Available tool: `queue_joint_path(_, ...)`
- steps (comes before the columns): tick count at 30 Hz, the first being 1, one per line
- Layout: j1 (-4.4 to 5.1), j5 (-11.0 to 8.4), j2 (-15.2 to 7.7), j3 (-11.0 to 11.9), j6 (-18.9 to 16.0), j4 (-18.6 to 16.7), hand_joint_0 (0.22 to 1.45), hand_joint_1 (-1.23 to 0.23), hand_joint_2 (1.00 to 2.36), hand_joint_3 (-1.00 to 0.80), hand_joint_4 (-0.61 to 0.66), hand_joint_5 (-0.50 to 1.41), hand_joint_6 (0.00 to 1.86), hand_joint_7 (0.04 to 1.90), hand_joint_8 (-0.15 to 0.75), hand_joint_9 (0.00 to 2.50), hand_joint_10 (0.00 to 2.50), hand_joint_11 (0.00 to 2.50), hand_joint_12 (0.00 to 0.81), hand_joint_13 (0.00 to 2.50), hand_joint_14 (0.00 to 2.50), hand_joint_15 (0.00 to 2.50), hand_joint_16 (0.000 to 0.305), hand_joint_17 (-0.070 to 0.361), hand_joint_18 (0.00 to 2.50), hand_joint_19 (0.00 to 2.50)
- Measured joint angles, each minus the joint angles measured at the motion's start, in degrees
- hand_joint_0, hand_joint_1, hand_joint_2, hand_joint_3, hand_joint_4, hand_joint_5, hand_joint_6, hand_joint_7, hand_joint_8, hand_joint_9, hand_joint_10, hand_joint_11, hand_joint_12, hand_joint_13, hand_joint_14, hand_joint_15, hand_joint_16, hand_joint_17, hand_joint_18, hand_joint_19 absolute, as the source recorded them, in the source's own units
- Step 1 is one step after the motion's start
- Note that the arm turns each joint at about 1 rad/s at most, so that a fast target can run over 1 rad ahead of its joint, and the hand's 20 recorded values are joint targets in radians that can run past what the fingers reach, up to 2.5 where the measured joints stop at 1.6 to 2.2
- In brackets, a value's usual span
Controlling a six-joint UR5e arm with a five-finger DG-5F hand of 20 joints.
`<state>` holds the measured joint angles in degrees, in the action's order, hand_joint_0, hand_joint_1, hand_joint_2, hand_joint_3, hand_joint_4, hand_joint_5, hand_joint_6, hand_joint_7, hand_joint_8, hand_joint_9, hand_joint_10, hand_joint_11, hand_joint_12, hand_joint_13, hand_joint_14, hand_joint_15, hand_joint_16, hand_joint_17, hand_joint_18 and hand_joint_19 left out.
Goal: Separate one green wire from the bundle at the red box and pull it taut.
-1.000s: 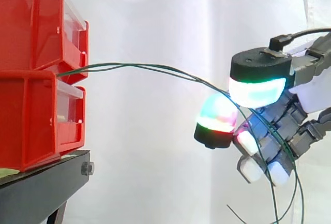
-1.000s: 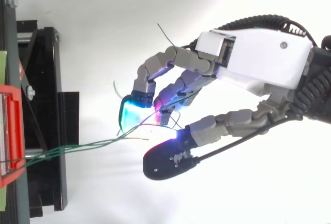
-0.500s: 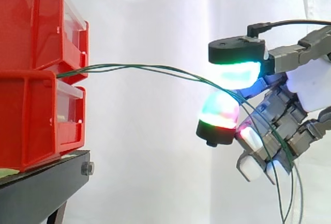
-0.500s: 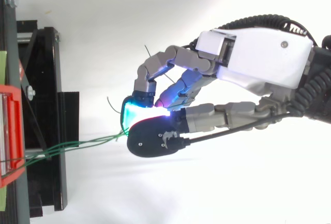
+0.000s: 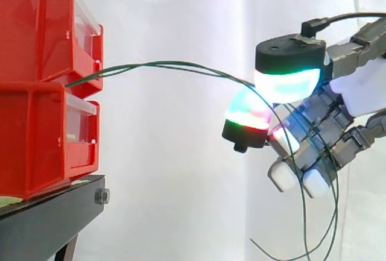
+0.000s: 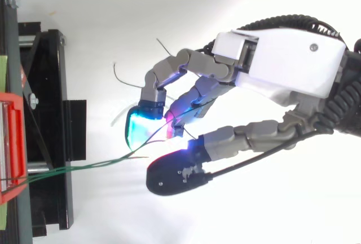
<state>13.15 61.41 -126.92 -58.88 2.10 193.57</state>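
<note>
Several thin green wires (image 5: 175, 66) come out between the two stacked red bins (image 5: 36, 92) and arc rightward to my hand (image 5: 362, 95). In the top view the wires (image 6: 84, 165) run from the red bin (image 6: 11, 142) into the gap between the thumb pad (image 6: 169, 177) and the cyan fingertip (image 6: 138, 130). They then slip between the curled fingers. The wires hang over those fingers and loop down below the hand. Loose wire ends stick out beyond the fingers in the top view. The thumb stands a little apart from the fingertip.
The red bins rest on a black stand (image 5: 48, 219) at the left, also seen from above (image 6: 51, 114). A white curtain backs the scene. Open air lies between the bins and the hand.
Half a second ago the thumb pad lay over the cyan fingertip; now it has swung off it, leaving a gap. The wires' arc has risen slightly and their lower loop has shifted.
</note>
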Motion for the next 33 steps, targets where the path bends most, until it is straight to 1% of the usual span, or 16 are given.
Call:
queue_joint_path(2,0.0,-0.04,0.0,0.19,0.0,0.09,0.74,-0.89,1.0,-0.5,0.14,-0.2,0.92,0.89,0.259,0.93,0.02,0.75,0.341,0.79,0.02,0.51,0.053,0.119,0.65,0.56)
queue_joint_path(5,0.02,-0.02,0.0,0.3,-0.04,0.23,0.73,-0.89,1.0,-0.5,0.15,-0.2,0.92,0.9,0.259,0.95,0.02,0.76,0.34,0.79,0.02,0.51,0.052,0.118,0.65,0.55)
queue_joint_path(10,0.02,0.06,0.0,0.38,-0.07,0.26,0.62,-0.87,1.0,-0.5,0.13,-0.16,0.9,0.98,0.256,1.03,0.02,0.76,0.339,0.8,0.02,0.52,0.051,0.115,0.65,0.58)
queue_joint_path(11,0.02,0.08,0.01,0.38,-0.08,0.25,0.57,-0.84,1.0,-0.5,0.13,-0.16,0.9,0.98,0.254,1.06,0.02,0.76,0.342,0.81,0.02,0.52,0.051,0.116,0.65,0.59)
queue_joint_path(14,0.01,0.09,0.04,0.4,-0.08,0.24,0.52,-0.75,1.0,-0.5,0.12,-0.15,0.89,1.02,0.262,1.09,0.02,0.74,0.359,0.83,0.02,0.52,0.054,0.121,0.67,0.59)
queue_joint_path(15,0.01,0.08,0.09,0.4,-0.08,0.24,0.51,-0.67,1.0,-0.5,0.11,-0.14,0.88,1.04,0.264,1.12,0.02,0.74,0.362,0.84,0.02,0.51,0.054,0.122,0.67,0.59)
queue_joint_path(16,0.01,0.05,0.12,0.41,-0.08,0.24,0.52,-0.6,1.0,-0.5,0.09,-0.13,0.87,1.06,0.267,1.14,0.02,0.73,0.368,0.85,0.02,0.51,0.054,0.122,0.68,0.6)
queue_joint_path(18,-0.01,-0.01,0.26,0.42,-0.06,0.23,0.53,-0.56,1.0,-0.5,0.09,-0.13,0.87,1.08,0.26,1.15,0.02,0.74,0.369,0.86,0.02,0.52,0.053,0.12,0.67,0.6)
queue_joint_path(19,-0.01,-0.02,0.37,0.42,-0.05,0.24,0.56,-0.54,1.0,-0.5,0.1,-0.13,0.86,1.11,0.26,1.16,0.02,0.76,0.361,0.85,0.02,0.53,0.052,0.117,0.66,0.61)
queue_joint_path(24,-0.02,-0.06,1.08,0.54,0.07,0.35,0.6,-0.59,1.01,-0.35,0.1,-0.14,0.87,1.13,0.259,1.16,0.02,0.75,0.357,0.86,0.02,0.54,0.051,0.116,0.65,0.62)
queue_joint_path(25,-0.02,-0.06,1.17,0.61,0.09,0.41,0.6,-0.63,1.01,-0.31,0.1,-0.14,0.87,1.13,0.263,1.15,0.02,0.76,0.36,0.86,0.02,0.54,0.052,0.116,0.65,0.62)
queue_joint_path(28,-0.01,-0.04,1.38,0.99,0.16,0.8,0.61,-0.71,1.02,-0.26,0.12,-0.15,0.88,1.11,0.266,1.11,0.03,0.77,0.36,0.85,0.02,0.54,0.052,0.118,0.65,0.62)
queue_joint_path(32,-0.03,0.1,1.46,1.71,0.15,1.77,0.64,-0.8,1.02,-0.29,0.08,-0.16,0.89,1.08,0.263,1.08,0.02,0.76,0.353,0.84,0.02,0.53,0.053,0.119,0.65,0.61)
queue_joint_path(33,-0.06,0.13,1.45,1.81,0.13,1.99,0.66,-0.84,1.01,-0.32,0.07,-0.16,0.9,1.04,0.263,1.07,0.03,0.78,0.352,0.84,0.02,0.53,0.052,0.118,0.65,0.6)
